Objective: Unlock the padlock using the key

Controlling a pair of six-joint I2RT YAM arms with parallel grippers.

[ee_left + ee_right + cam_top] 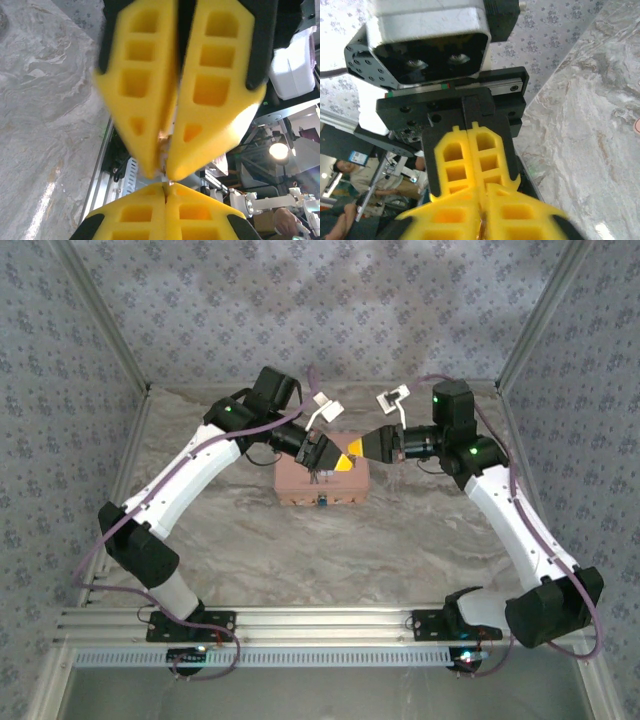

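Observation:
The pink tin (298, 486) lies mid-table, and the tiny bluish padlock (323, 502) sits at its front edge. Above the tin my two grippers meet tip to tip. My right gripper (348, 460) (482, 190) is part open around the thin brass key (481, 228). In the left wrist view the key (169, 176) runs from the right gripper (165, 170) down into the seam of my left gripper (166, 187), which is shut on its end. The right wrist view faces the left gripper's shut fingers (462, 160). From above, the left gripper (328, 456) hides the key.
Grey marbled tabletop (320, 560) surrounds the tin. Patterned walls close the back and both sides. Aluminium rails (330, 625) run along the near edge by the arm bases. White wrist cameras are mounted on my two grippers.

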